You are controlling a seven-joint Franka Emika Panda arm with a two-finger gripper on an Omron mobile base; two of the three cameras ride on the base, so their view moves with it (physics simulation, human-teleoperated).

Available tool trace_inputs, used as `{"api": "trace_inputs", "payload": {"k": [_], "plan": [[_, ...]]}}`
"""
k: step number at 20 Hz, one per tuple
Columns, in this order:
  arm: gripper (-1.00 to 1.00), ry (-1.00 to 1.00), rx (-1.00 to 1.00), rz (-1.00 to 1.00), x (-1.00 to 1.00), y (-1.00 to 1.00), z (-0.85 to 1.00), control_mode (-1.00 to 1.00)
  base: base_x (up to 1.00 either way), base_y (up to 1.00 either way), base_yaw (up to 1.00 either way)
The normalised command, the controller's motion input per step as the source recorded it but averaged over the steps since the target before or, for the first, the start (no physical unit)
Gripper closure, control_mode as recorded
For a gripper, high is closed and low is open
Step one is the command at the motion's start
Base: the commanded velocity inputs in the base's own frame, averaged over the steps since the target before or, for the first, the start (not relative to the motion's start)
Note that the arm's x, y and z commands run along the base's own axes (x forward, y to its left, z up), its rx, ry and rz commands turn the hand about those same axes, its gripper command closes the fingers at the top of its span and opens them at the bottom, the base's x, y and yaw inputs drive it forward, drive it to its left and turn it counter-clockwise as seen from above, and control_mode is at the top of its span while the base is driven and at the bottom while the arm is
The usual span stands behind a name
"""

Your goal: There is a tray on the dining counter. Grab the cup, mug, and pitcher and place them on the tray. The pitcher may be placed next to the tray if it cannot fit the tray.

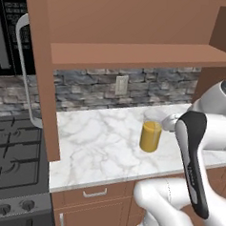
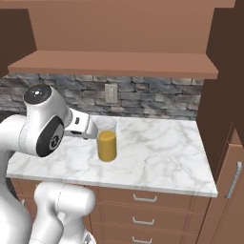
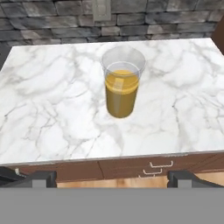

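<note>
Counting pitchers: one pitcher [image 3: 121,87], upright on the marble kitchen counter [image 3: 52,109], at our hand view's twelve o'clock.
Gripper: our gripper [image 3: 112,178] spread wide, holding nothing.
Wall outlets: one outlet [image 2: 111,93].

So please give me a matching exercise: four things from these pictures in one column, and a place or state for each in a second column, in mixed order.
Things:
1. pitcher
2. gripper
3. wall outlet
4. stove

Places or states:
A. on the stone backsplash
B. left of the counter
C. upright on the marble counter, juice inside
D. open, holding nothing

Pairs: 1-C, 2-D, 3-A, 4-B
</note>
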Motion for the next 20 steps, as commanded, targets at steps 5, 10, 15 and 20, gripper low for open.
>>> {"api": "trace_inputs", "payload": {"k": [5, 10, 15, 20], "plan": [[-1.0, 0.03, 0.0, 0.0, 0.35, 0.0, -0.12, -1.0, 0.0, 0.0, 0.0], [-1.0, 0.07, 0.02, -0.03, 0.27, 0.0, -0.08, -1.0, 0.0, 0.0, 0.0], [-1.0, 0.07, 0.02, -0.07, 0.31, 0.0, -0.13, -1.0, 0.0, 0.0, 0.0], [-1.0, 0.05, 0.02, -0.06, 0.25, 0.0, -0.16, -1.0, 0.0, 0.0, 0.0]]}}
